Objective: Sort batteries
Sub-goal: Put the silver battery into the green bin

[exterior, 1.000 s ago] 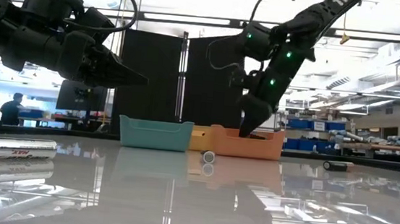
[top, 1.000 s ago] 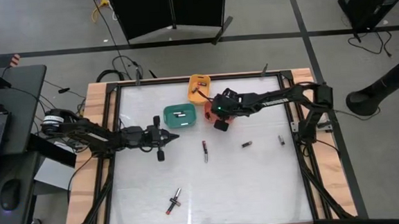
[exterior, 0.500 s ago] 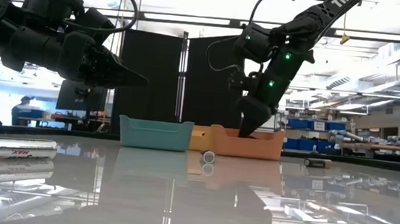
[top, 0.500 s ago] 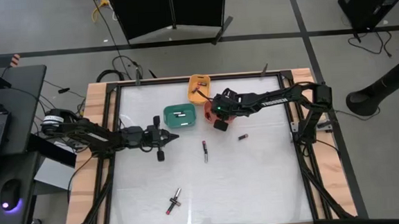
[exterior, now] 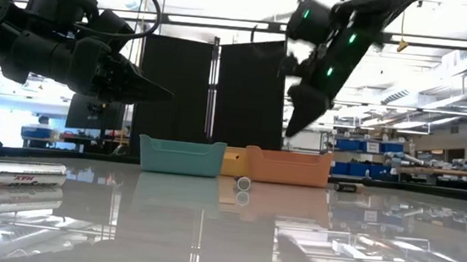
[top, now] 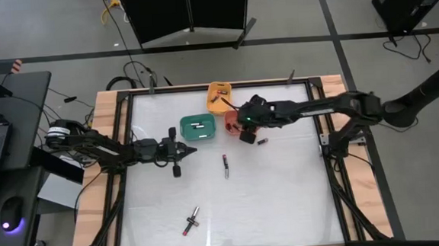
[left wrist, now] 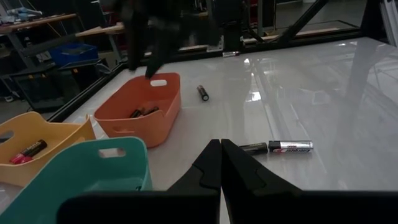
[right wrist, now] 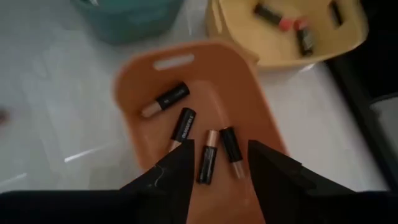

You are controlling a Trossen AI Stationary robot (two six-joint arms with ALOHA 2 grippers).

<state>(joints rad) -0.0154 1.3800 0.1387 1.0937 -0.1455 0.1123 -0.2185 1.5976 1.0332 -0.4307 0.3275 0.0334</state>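
Observation:
Three bins stand at the table's far middle: teal (top: pixel 196 127), yellow (top: pixel 218 95) and orange (top: pixel 230 121). The orange bin (right wrist: pixel 193 106) holds several dark batteries (right wrist: pixel 182 124); the yellow bin (right wrist: pixel 292 37) holds more (right wrist: pixel 273 14). My right gripper (right wrist: pixel 217 168) hangs open above the orange bin (exterior: pixel 288 167), clear of it, with nothing between its fingers. My left gripper (top: pixel 193 148) stays shut and level just in front of the teal bin. Loose batteries lie on the table at the orange bin's right (top: pixel 263 142), mid-table (top: pixel 225 165) and near the front (top: pixel 191 221).
The left wrist view shows two batteries end to end (left wrist: pixel 283 147) just past my shut fingers, and another (left wrist: pixel 203 93) beyond the orange bin (left wrist: pixel 140 118). A large battery (exterior: pixel 14 173) lies close to the low camera. Black frame rails edge the table (top: pixel 328 143).
My right gripper has risen out of the orange bin and now hangs well above its rim. A loose dark battery on the table's right part has shifted toward the orange bin. My left arm has kept still.

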